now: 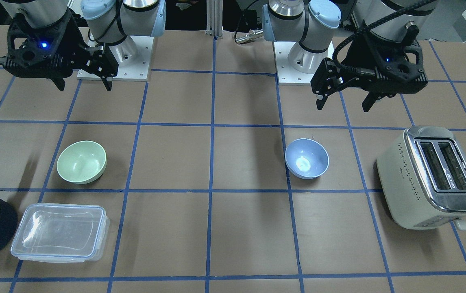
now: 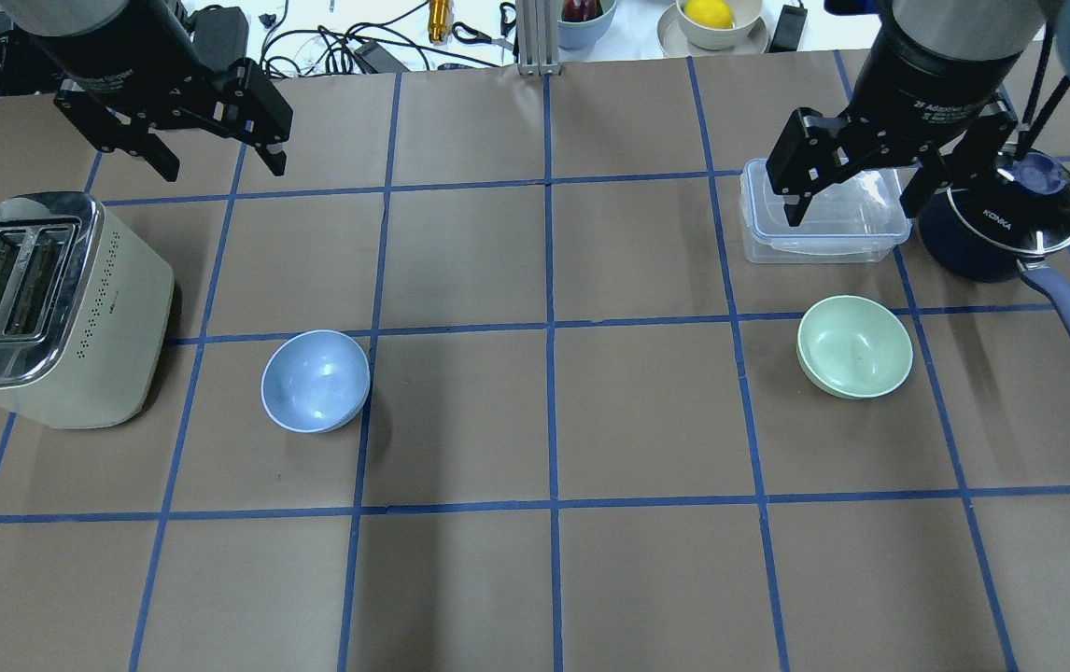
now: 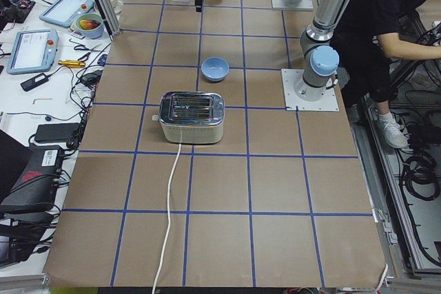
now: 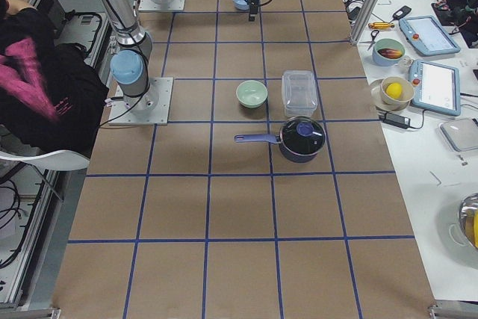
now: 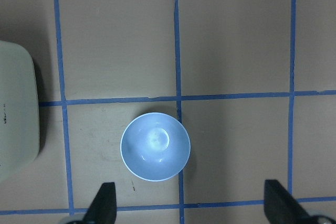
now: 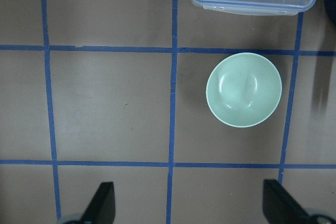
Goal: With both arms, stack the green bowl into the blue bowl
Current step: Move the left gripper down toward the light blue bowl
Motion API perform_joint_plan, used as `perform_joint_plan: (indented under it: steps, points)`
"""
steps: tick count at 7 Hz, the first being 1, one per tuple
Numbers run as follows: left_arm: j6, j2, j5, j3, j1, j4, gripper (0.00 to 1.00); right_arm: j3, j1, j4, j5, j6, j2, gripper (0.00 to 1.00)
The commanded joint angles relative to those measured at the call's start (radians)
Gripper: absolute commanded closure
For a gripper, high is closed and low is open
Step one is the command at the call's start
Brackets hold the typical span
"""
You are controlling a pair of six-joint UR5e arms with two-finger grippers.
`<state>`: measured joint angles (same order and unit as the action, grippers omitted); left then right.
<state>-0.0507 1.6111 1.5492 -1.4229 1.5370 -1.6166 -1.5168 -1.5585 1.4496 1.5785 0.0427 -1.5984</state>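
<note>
Overhead exterior gives us both arms raised well clear of the desk, each wrist turned so its fingers point down. We see the left gripper hanging above the desk's left half, its fingers spread wide and holding nothing. In the left wrist-mounted view the blue bowl lies below, between the two tips and a little ahead of them. The right gripper hangs over the right half in the same pose, its fingers likewise wide apart and free.

The green bowl sits upright on the desk below it, well apart from the blue bowl, which also stands mouth up, near a cream toaster. We see only smooth bare insides in both bowls. Beyond the green bowl lies a closed clear box. Just beside that stands a dark saucepan under a lid; we cannot tell what it holds.
</note>
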Motion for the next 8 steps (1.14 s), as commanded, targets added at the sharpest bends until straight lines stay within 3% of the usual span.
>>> perform_joint_plan:
  steps: [1,6,8]
  points:
    - [0.000,0.004,-0.003,-0.005,0.000,0.004,0.00,0.000,0.000,0.002,0.000,0.000,0.000,0.00]
    - [0.000,-0.008,0.000,-0.031,0.008,-0.029,0.00,-0.002,0.000,-0.002,0.006,-0.004,0.000,0.00]
    - [0.030,0.007,-0.003,-0.144,0.026,-0.012,0.01,0.000,0.002,-0.003,0.011,0.000,0.000,0.00]
